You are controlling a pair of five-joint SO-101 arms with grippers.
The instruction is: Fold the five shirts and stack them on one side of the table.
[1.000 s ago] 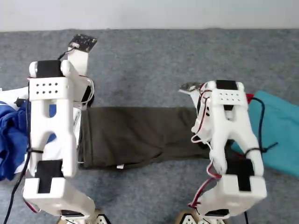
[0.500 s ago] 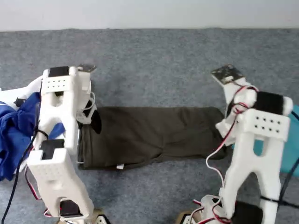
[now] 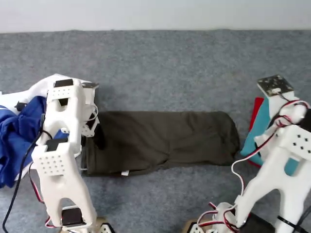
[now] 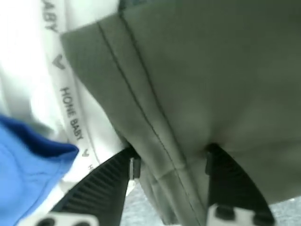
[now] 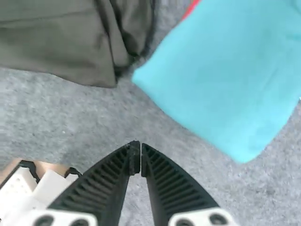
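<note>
An olive shirt (image 3: 160,141) lies folded into a long band across the middle of the grey carpet table. My left gripper (image 3: 97,136) is low at its left end. In the left wrist view the left gripper (image 4: 169,157) is open, its fingers (image 4: 108,183) standing either side of the olive shirt's (image 4: 211,70) hemmed edge. My right arm (image 3: 286,141) stands over a teal shirt (image 3: 253,130) at the right. The right gripper (image 5: 136,146) is shut and empty above bare carpet, short of the teal shirt (image 5: 230,80) and the olive shirt's right end (image 5: 61,37).
A white shirt (image 3: 39,90) and a crumpled blue shirt (image 3: 19,136) are heaped at the left edge, touching the olive shirt's end. A red shirt (image 3: 256,104) peeks out under the teal one. The far half of the carpet (image 3: 170,63) is bare.
The left arm drew back from the far side and came down at the olive shirt's left end. The right arm swung right off the shirt, uncovering its right end.
</note>
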